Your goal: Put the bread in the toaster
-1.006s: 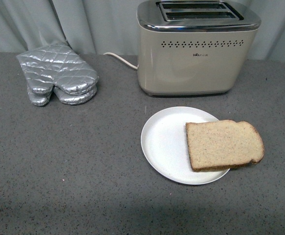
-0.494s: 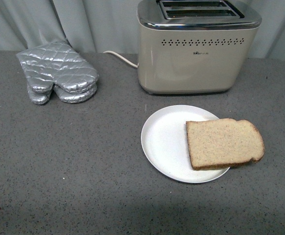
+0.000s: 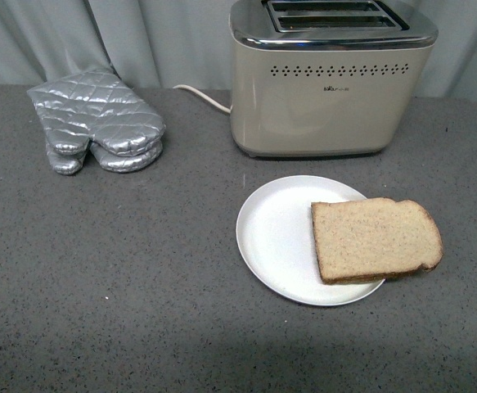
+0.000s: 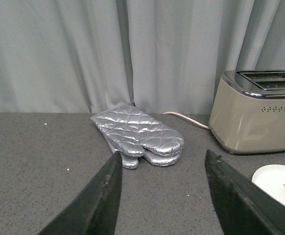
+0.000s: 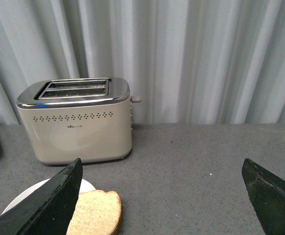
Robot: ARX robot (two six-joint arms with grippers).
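— Grey speckled worktop (image 3: 99,270), pale curtain (image 3: 164,41) behind. Toaster (image 3: 328,90) stands at the back; the front view cuts off its rear top edge. Where's the bread?
— Bread (image 3: 373,240) lies flat on a white plate (image 3: 275,237) just in front of the toaster, not touching it. Its rounded end overhangs the plate rim. Left wrist view catches only a corner of the slice. In the right wrist view a dark finger covers much of the plate.
— Jaws?
— Left jaws about half open, nothing between them. Right jaws wide and holding nothing. Only the dark finger ends show, the rest is cut off.
— Anything else?
— Silver oven mitts (image 3: 99,123) well to the left of the toaster, stacked, exact count unclear. White cord (image 3: 201,97) runs behind the toaster, far end hidden. Toaster logo is too small to read, and the slot insides are hard to make out.
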